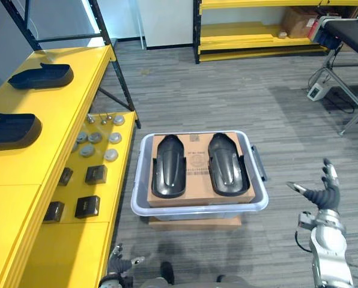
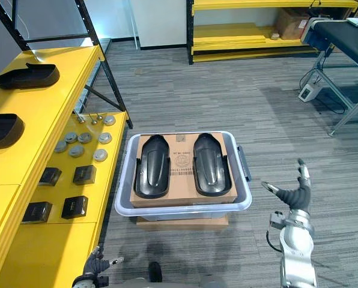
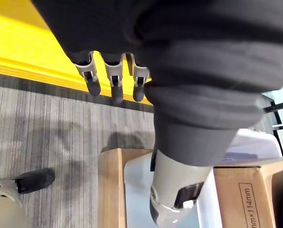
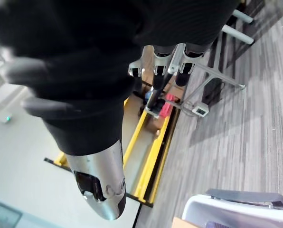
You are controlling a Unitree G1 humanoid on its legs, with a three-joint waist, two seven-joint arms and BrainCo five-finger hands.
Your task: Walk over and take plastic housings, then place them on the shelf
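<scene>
Two black housings (image 1: 168,167) lie side by side on a cardboard box (image 1: 194,161) inside a pale bin (image 1: 200,210) at the centre of the frame. A further pair of housings (image 1: 42,76) rests on the yellow shelf (image 1: 53,108) at upper left. The right hand (image 1: 324,193) hovers at lower right, fingers spread and empty. The left hand (image 3: 114,80), at the bottom edge, seems relaxed and holds nothing.

A workshop or storeroom: left of a grey plastic bin (image 1: 197,207), a yellow shelf (image 1: 65,102) on black steel posts carries black plastic housings (image 1: 41,76) and small metal parts (image 1: 95,137). More yellow racking (image 1: 257,30) stands beyond the bin across a grey plank floor (image 1: 227,90).
</scene>
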